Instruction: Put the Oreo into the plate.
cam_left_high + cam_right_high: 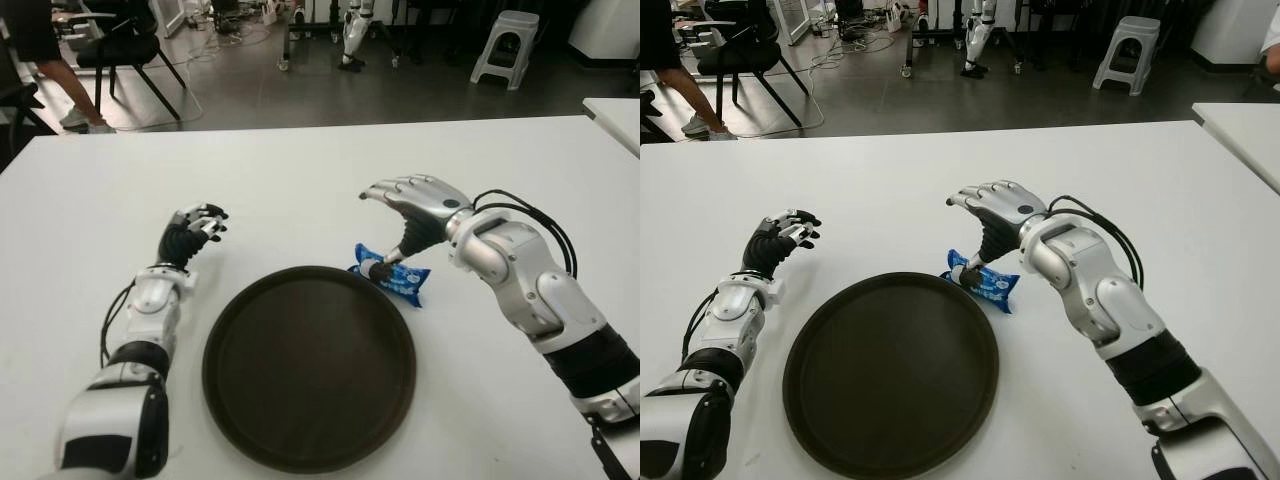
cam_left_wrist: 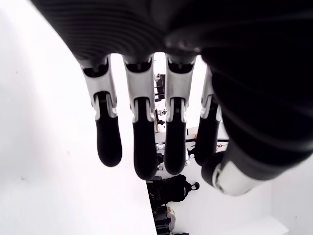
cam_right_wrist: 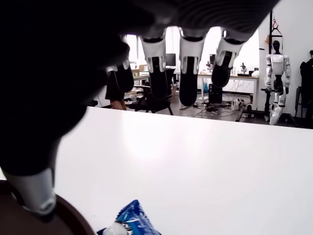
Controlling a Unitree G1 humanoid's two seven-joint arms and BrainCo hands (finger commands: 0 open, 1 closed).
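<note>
The Oreo [image 1: 393, 277], a small blue packet, lies on the white counter [image 1: 300, 170] just beside the far right rim of the plate [image 1: 309, 366], its near end touching or overlapping that rim. It is not inside the plate. The plate is a wide, dark round dish lying flat on the counter in front of the robot, between the two arms.

The right hand [image 1: 412, 203] hangs above the packet with its fingers [image 1: 385, 189] spread and stretched forward, well clear of the wrapper. Its thumb points down, and the thumb tip comes right to the packet's left end at the plate's edge; whether it presses on the wrapper cannot be told. In the right wrist view the packet [image 3: 131, 221] shows below the open fingers, with nothing clasped between them.

The left hand [image 1: 196, 228] shows to the left of the plate, over bare counter, its fingers loosely bent and holding nothing; the left wrist view shows its fingers [image 2: 138, 137] hanging apart.

Beyond the counter's far edge are a chair [image 1: 128, 50], a person's legs [image 1: 62, 82] and a white stool [image 1: 505, 42].
</note>
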